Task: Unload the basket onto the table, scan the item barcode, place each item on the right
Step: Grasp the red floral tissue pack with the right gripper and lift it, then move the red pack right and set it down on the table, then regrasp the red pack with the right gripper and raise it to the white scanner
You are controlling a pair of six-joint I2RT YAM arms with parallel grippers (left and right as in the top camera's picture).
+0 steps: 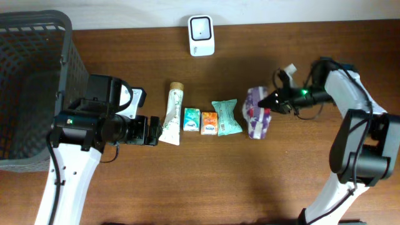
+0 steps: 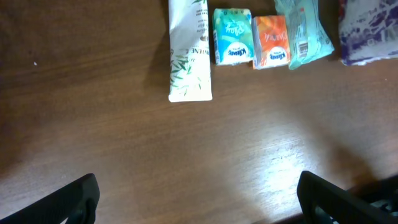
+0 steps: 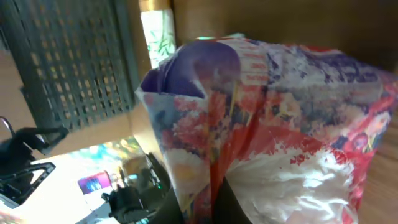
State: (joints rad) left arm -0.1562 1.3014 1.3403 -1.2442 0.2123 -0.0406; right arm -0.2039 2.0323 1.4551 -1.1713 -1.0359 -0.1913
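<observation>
The table (image 1: 206, 181) is of dark brown wood with a soft shine, and it fills nearly the whole overhead view. Along the top edge of that view runs a narrow strip of pale wall (image 1: 281, 9). At the top centre, close to the wall, a white device (image 1: 201, 35) with a dark window stands alone.

At the upper left stands a dark mesh basket (image 1: 37, 37). Its inside is in shadow, and I cannot tell what lies in it.

Across the middle of the frame is a row of things, all lying on the table but the purple flowered pack, which the right claw holds up above it. From left to right these are a white tube (image 1: 173, 115) with a golden cap, a small teal pack (image 1: 191, 120), a small orange pack (image 1: 209, 123), a green-blue packet (image 1: 226, 117) and a purple flowered pack (image 1: 256, 119).

The purple flowered pack is the right end of the row, just beside the green-blue packet. The right claw (image 1: 270, 102) is at its upper right edge, closed tight on the wrapper. In the right wrist view the pack fills most of the frame and its wrapper is crumpled.

The left claw (image 1: 152, 130) is at the left end of the row, just beside the bottom of the tube, and it holds nothing. It is spread fully wide: in the left wrist view its dark fingers (image 2: 71, 202) are in the two lower corners, with bare wood between them.
</observation>
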